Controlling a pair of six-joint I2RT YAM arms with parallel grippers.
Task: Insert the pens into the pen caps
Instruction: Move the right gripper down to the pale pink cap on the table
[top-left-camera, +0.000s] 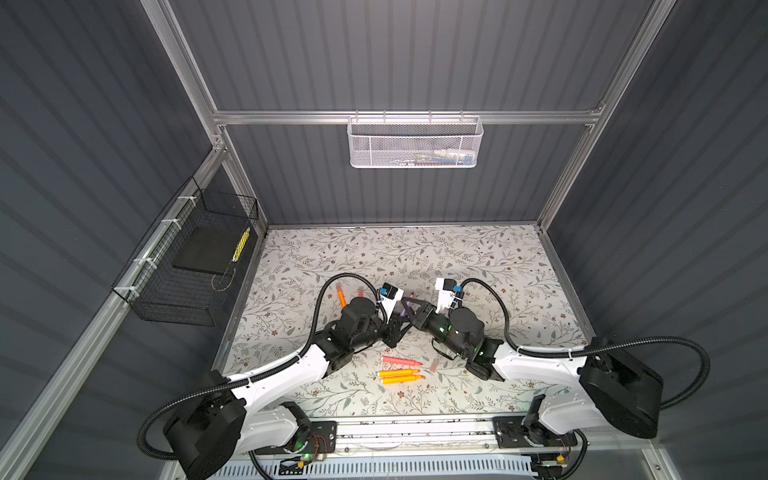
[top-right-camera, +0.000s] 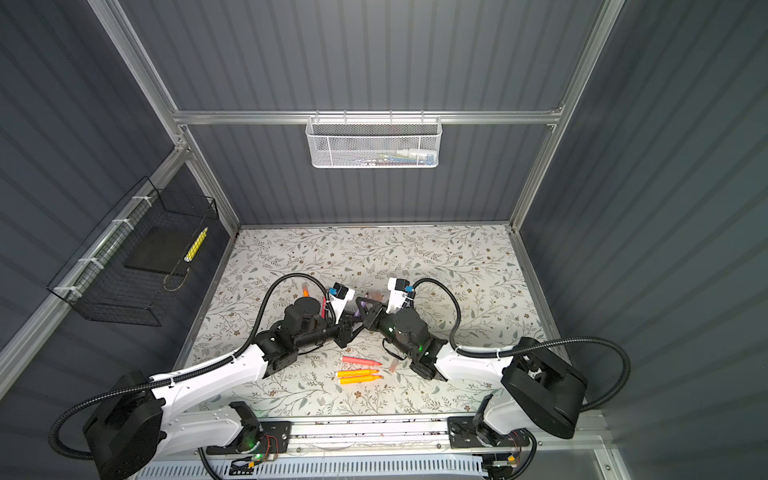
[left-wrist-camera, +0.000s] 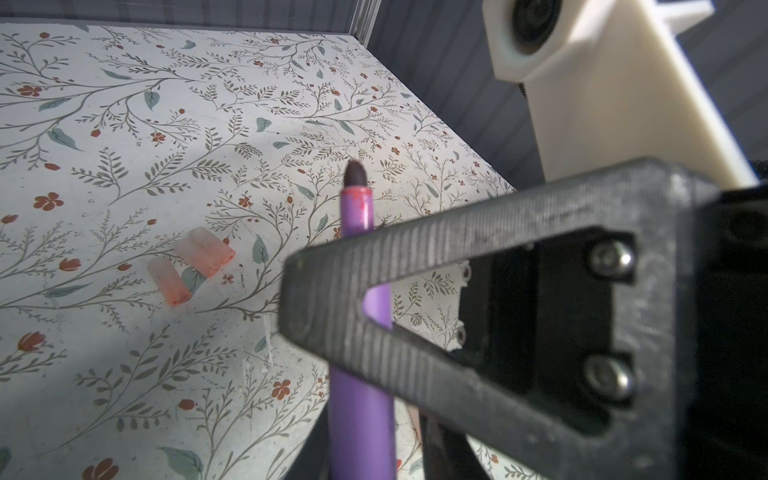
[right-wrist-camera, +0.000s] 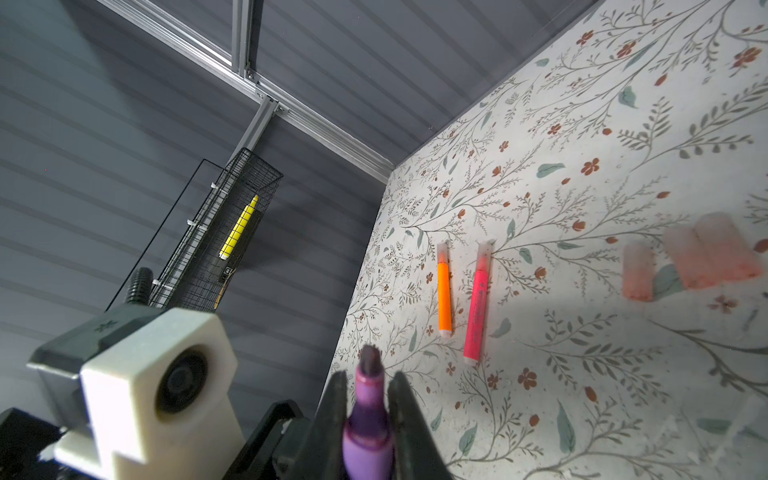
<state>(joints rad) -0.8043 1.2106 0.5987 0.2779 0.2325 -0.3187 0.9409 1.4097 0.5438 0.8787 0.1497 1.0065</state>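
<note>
Above the middle of the mat, a purple pen (left-wrist-camera: 360, 419) (right-wrist-camera: 368, 440) (top-left-camera: 404, 310) is held uncapped. My right gripper (right-wrist-camera: 369, 380) (top-left-camera: 411, 307) is shut on it just behind the dark tip. My left gripper (left-wrist-camera: 374, 432) (top-left-camera: 399, 322) stands slightly open around the barrel, with a gap at one finger. Three loose pen caps (left-wrist-camera: 168, 281) (right-wrist-camera: 638, 272) lie on the mat beyond. A capped orange pen (right-wrist-camera: 444, 299) and a capped pink pen (right-wrist-camera: 477, 307) lie side by side. One pink pen (top-left-camera: 401, 360) and two orange pens (top-left-camera: 400, 372) lie uncapped near the front, with a cap (top-left-camera: 433, 365) beside them.
A white mesh basket (top-left-camera: 413, 143) hangs on the back rail. A black wire basket (top-left-camera: 195, 266) on the left wall holds a yellow marker (top-left-camera: 241, 245). Both arms meet over the mat's centre, their wrist cameras close together.
</note>
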